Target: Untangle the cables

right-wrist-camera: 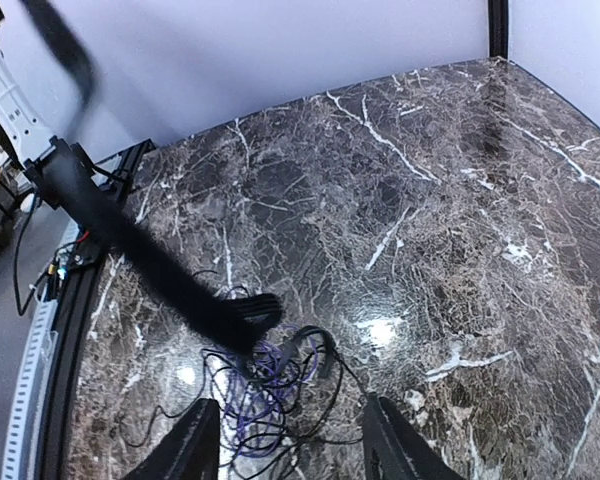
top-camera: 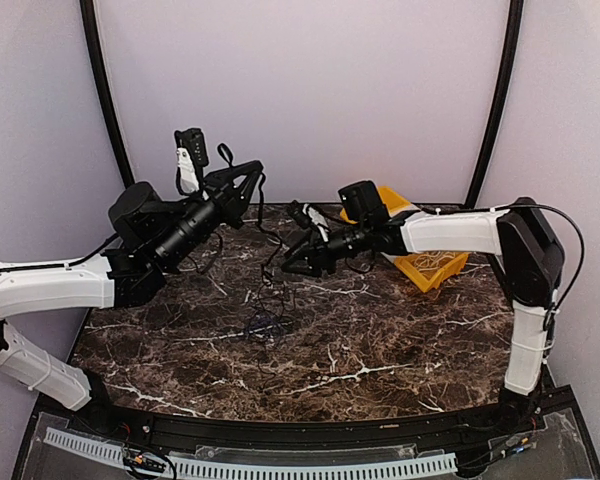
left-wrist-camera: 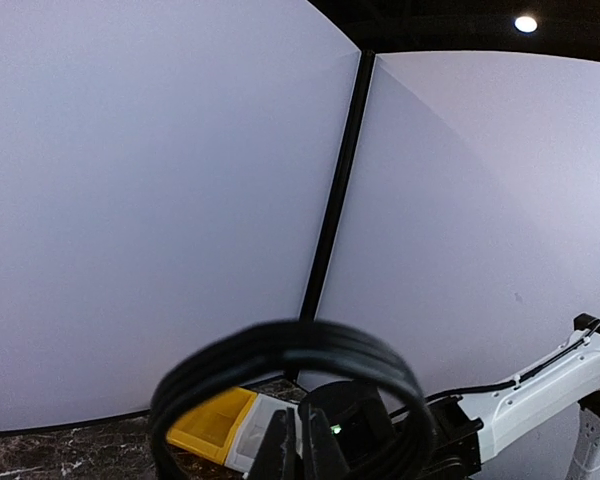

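In the top view, the left gripper [top-camera: 245, 185] is raised above the marble table [top-camera: 400, 340] at about 11 o'clock. Its jaws are pinched on a loop of the black cables [top-camera: 263, 322]. From there, thin strands hang down to a loose clump lying on the table near the centre. The right gripper [top-camera: 288, 262] is low, just toward 1 o'clock of that clump. From this height I cannot tell how its jaws stand. A yellow bin [top-camera: 432, 268] lies tilted at 3 o'clock behind the right arm [top-camera: 450, 232].

In the left wrist view, the left gripper's fingers [left-wrist-camera: 280, 445] are pressed together at 6 o'clock. A coil of several black cable turns [left-wrist-camera: 280, 345] arches over them, close to the lens. Behind it the yellow bin shows at 7 o'clock and the white link of the right arm at 4 o'clock.

In the right wrist view, the right gripper's two fingers [right-wrist-camera: 195, 450] are spread apart at 6 o'clock, with nothing pinched between them. The clump lies on the table just beyond them, thin black cords mixed with purplish ones. A thick, blurred black strand [right-wrist-camera: 140, 255] rises from the clump toward 10 o'clock.
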Motion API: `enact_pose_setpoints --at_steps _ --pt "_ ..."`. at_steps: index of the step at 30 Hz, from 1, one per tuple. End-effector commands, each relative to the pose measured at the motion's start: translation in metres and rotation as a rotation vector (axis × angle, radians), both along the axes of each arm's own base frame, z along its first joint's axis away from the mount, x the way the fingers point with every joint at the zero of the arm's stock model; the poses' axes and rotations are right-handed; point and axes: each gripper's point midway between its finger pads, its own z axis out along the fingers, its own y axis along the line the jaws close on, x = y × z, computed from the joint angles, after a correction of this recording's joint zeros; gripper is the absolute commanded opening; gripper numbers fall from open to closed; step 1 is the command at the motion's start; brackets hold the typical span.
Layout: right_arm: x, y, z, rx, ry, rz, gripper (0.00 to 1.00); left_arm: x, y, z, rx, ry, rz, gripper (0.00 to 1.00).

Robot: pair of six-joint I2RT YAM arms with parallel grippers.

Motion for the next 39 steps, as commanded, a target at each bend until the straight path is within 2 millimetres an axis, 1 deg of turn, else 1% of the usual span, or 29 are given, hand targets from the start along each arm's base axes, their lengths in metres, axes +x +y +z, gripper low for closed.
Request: enact_pose_setpoints --at_steps 1,4,7,9,11,13,14,15,17,18,19,20,21,22,23,24,25,26,27,28,30,32,33,35,38,39 --pt "-0.019 -0.012 0.067 0.082 -0.168 0.034 0.54 -0.007 0.007 0.012 -0.024 -0.029 0.003 0.0" --pt "-0.016 -0.011 0.082 0.076 -0.189 0.035 0.56 -0.008 0.006 0.01 -0.023 -0.024 -0.007 0.0" --pt "-0.007 -0.004 0.091 0.085 -0.209 0.008 0.6 -0.01 0.005 0.008 -0.033 -0.019 -0.022 0.0" --pt "-0.002 0.003 0.089 0.08 -0.211 0.006 0.62 -0.01 0.005 0.007 -0.035 -0.014 -0.028 0.0" --pt "-0.002 0.012 0.084 0.072 -0.208 0.026 0.64 -0.011 0.005 0.008 -0.037 -0.013 -0.032 0.0" --pt "-0.006 0.021 0.077 0.067 -0.204 0.049 0.64 -0.013 0.006 0.01 -0.039 -0.013 -0.035 0.0" --pt "-0.008 0.025 0.072 0.065 -0.201 0.058 0.62 -0.013 0.007 0.013 -0.045 -0.016 -0.037 0.0" --pt "-0.011 0.029 0.068 0.063 -0.194 0.072 0.57 -0.014 0.007 0.014 -0.045 -0.017 -0.039 0.0" --pt "-0.013 0.034 0.061 0.066 -0.168 0.082 0.39 -0.016 0.008 0.019 -0.056 -0.022 -0.045 0.0" --pt "-0.012 0.036 0.056 0.068 -0.14 0.077 0.26 -0.017 0.009 0.022 -0.065 -0.023 -0.048 0.0" --pt "-0.01 0.038 0.053 0.074 -0.133 0.071 0.11 -0.018 0.01 0.027 -0.071 -0.027 -0.053 0.0" --pt "-0.009 0.038 0.048 0.07 -0.112 0.065 0.0 -0.02 0.011 0.031 -0.081 -0.031 -0.059 0.0" --pt "-0.01 0.039 0.043 0.073 -0.095 0.065 0.0 -0.024 0.013 0.039 -0.09 -0.043 -0.068 0.0" --pt "-0.011 0.04 0.037 0.075 -0.077 0.07 0.0 -0.026 0.012 0.042 -0.087 -0.049 -0.075 0.0" --pt "-0.011 0.041 0.031 0.078 -0.059 0.074 0.0 -0.029 0.016 0.053 -0.098 -0.069 -0.077 0.0" --pt "-0.011 0.042 0.024 0.075 -0.035 0.078 0.0 -0.031 0.017 0.057 -0.087 -0.083 -0.074 0.0" --pt "-0.011 0.044 0.016 0.07 -0.011 0.083 0.0 -0.035 0.021 0.07 -0.099 -0.106 -0.069 0.0" --pt "-0.011 0.045 0.007 0.062 0.014 0.086 0.0 -0.034 0.023 0.072 -0.081 -0.114 -0.056 0.0" --pt "-0.011 0.047 -0.001 0.055 0.036 0.088 0.0 -0.038 0.028 0.085 -0.094 -0.135 -0.05 0.0" --pt "-0.011 0.048 -0.009 0.046 0.059 0.091 0.0 -0.039 0.029 0.088 -0.082 -0.145 -0.042 0.0" --pt "-0.01 0.051 -0.026 0.025 0.099 0.093 0.0 -0.045 0.036 0.108 -0.093 -0.182 -0.033 0.0" --pt "-0.008 0.052 -0.046 -0.003 0.134 0.088 0.02 -0.051 0.043 0.124 -0.098 -0.215 -0.022 0.0" --pt "-0.008 0.052 -0.051 -0.009 0.143 0.085 0.03 -0.053 0.046 0.13 -0.096 -0.232 -0.013 0.0" --pt "-0.008 0.052 -0.066 -0.029 0.171 0.081 0.04 -0.058 0.052 0.145 -0.096 -0.263 -0.003 0.0" --pt "-0.011 0.05 -0.079 -0.047 0.202 0.078 0.12 -0.064 0.058 0.162 -0.095 -0.297 0.01 0.0" --pt "-0.012 0.049 -0.081 -0.05 0.208 0.079 0.14 -0.065 0.059 0.165 -0.091 -0.307 0.015 0.0"
